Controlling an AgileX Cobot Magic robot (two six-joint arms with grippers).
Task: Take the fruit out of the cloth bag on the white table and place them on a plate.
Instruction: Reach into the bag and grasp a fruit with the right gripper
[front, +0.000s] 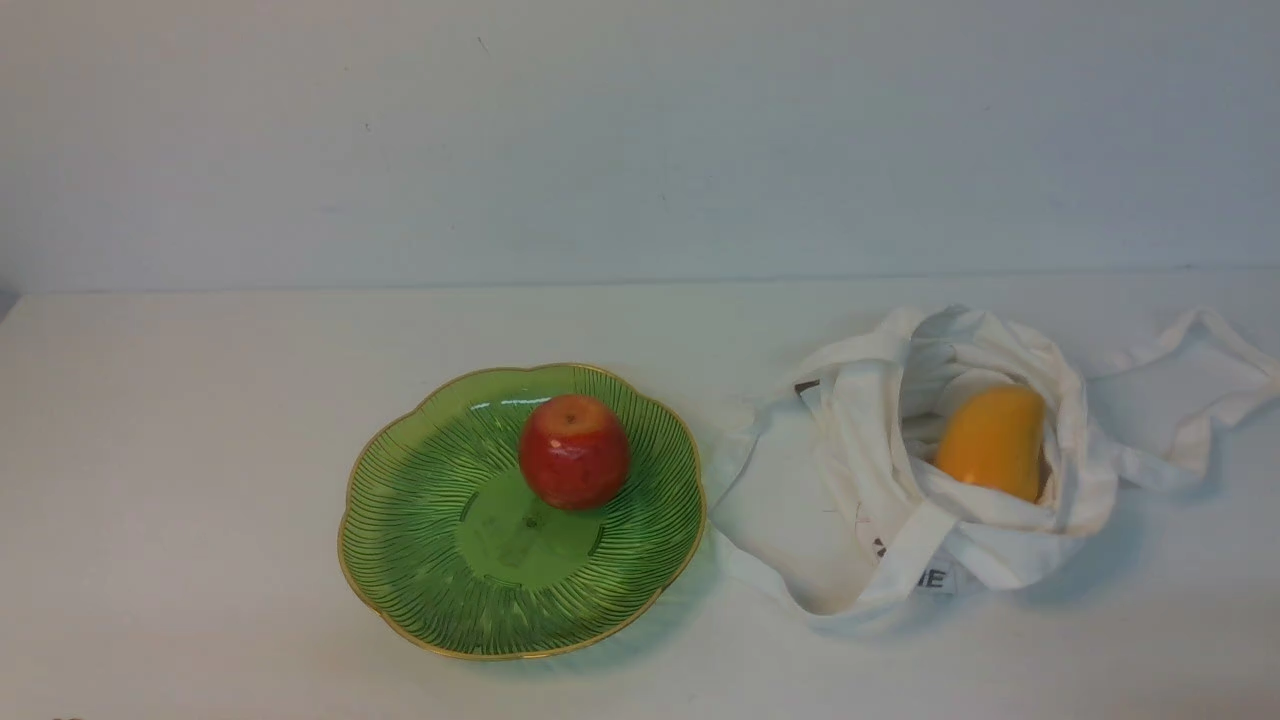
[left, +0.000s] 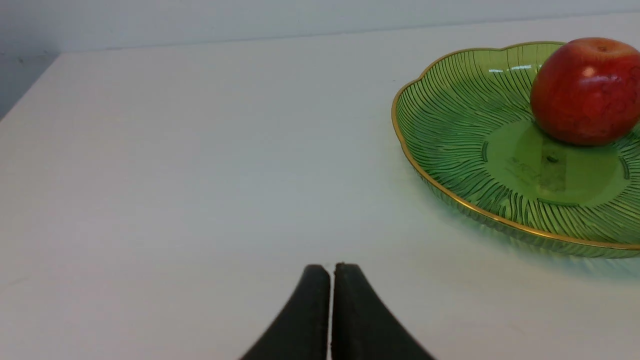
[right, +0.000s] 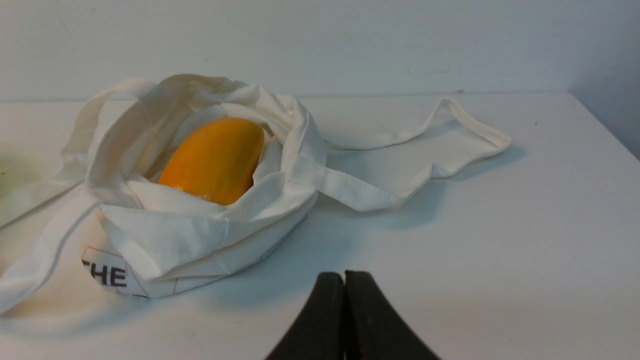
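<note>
An orange-yellow oblong fruit (front: 993, 441) (right: 214, 160) lies in the open mouth of the white cloth bag (front: 880, 500) (right: 200, 235), at the right of the white table (front: 200, 450). The green plate (front: 420, 560) (left: 450, 150) with a gold scalloped rim sits left of the bag and holds a red apple (front: 574, 451) (left: 585, 92). My left gripper (left: 331, 267) is shut and empty, low over bare table beside the plate. My right gripper (right: 344, 276) is shut and empty, short of the bag. Neither arm shows in the front view.
One long strap handle (front: 1200, 380) (right: 450, 145) of the bag trails over the table on the far side from the plate. A pale wall (front: 640, 140) stands behind the table. The table's side edges show in both wrist views.
</note>
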